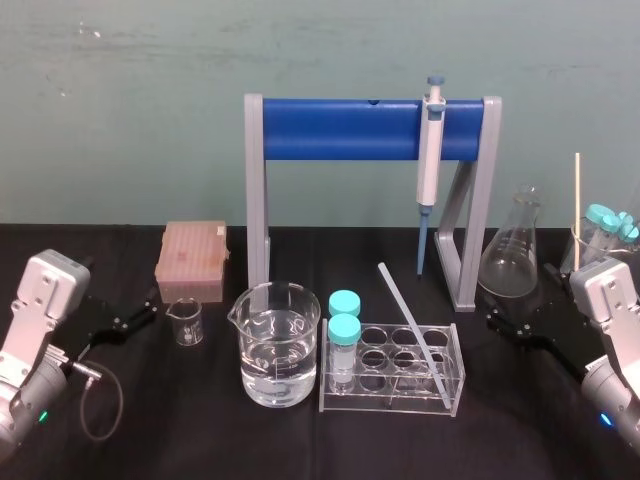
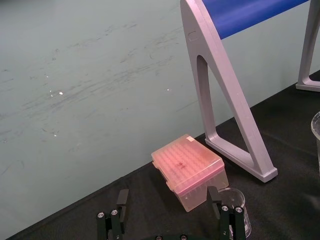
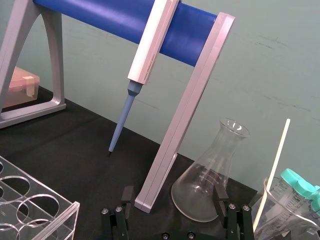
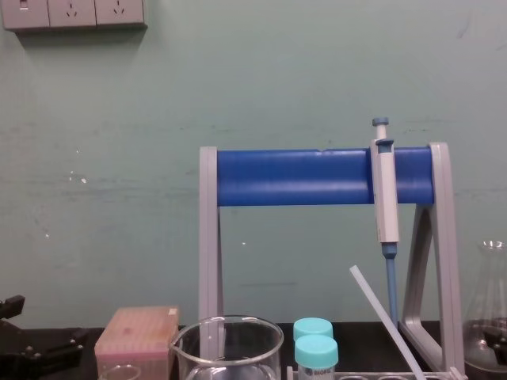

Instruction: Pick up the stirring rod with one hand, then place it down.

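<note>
Leaning in the clear acrylic test-tube rack [image 1: 390,385], the thin, translucent whitish stirring rod [image 1: 410,325] has its lower end in a well at the rack's right end. Its upper end tilts free toward the left, above the rack's rim. The rack stands on the black surface [image 1: 200,445] near the middle of the front edge, with two teal-capped tubes [image 1: 344,330] in its left wells. A large glass beaker of clear liquid [image 1: 278,345] is just beside it on the left. Behind them rises a grey stand with a blue crossbar [image 1: 350,128], from which a white-and-blue pipette [image 1: 430,150] hangs.

The left end effector [image 2: 167,194] sits low near the surface's left edge, fingers spread wide and holding nothing, facing a pink tip box [image 2: 189,170] and a small glass beaker [image 1: 186,320]. The right end effector [image 3: 174,191] sits near the right edge, also wide and empty, facing a conical glass flask [image 3: 212,175]. Bare surface lies open at both front corners and between the rack and the right end effector.
</note>
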Robot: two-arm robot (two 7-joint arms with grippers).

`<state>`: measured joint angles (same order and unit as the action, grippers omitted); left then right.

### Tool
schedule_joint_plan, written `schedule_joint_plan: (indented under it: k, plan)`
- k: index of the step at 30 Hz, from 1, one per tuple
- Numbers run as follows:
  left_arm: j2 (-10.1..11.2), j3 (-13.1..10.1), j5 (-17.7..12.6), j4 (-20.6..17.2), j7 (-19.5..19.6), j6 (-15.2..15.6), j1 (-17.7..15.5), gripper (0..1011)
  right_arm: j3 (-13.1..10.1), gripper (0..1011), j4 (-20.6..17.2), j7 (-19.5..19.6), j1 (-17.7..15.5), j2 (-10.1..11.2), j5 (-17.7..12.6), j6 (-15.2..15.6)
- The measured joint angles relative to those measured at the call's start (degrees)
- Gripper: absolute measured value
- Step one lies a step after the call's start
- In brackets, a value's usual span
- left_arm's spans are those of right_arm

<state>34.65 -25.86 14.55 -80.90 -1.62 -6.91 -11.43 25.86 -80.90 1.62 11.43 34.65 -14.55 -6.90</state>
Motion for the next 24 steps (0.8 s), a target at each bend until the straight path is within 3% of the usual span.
schedule_joint_plan:
  k: [24]
  plan:
    - [0.00, 0.00, 0.00, 0.00, 0.00, 0.00, 0.00, 1000, 0.00, 1003, 0.00, 0.00, 0.00, 0.00, 0.00, 0.00]
